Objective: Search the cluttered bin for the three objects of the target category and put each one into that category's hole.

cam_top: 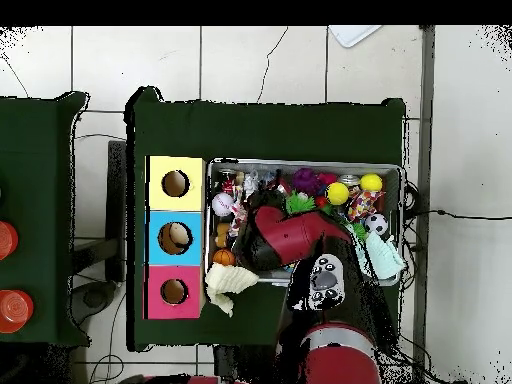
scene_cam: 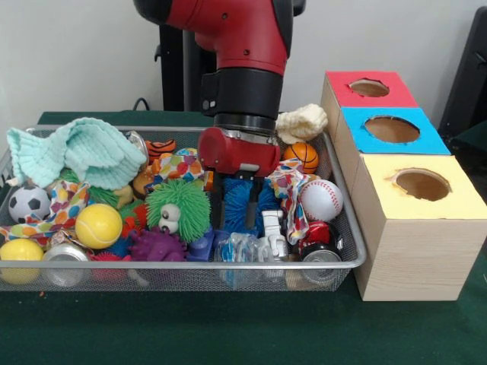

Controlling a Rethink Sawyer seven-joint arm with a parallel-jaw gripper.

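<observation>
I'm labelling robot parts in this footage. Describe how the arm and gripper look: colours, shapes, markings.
The arm is thick and rounded, glossy red with black joint sections; a black cylindrical wrist ends in a silver ring. Below it sits a red, rounded block with a small pale patch on its face. The gripper has two thin, straight black fingers. From overhead, the arm shows a black panel with white markings near its base. Loose cables show on the floor.

A dark green table (scene_cam: 228,334) carries a wire-mesh bin (scene_cam: 183,266) heaped with toys and, touching its side, a pale wood box (scene_cam: 415,258) topped with red, blue and yellow squares, each with a round opening. A second green table (cam_top: 35,215) stands nearby, apart.
</observation>
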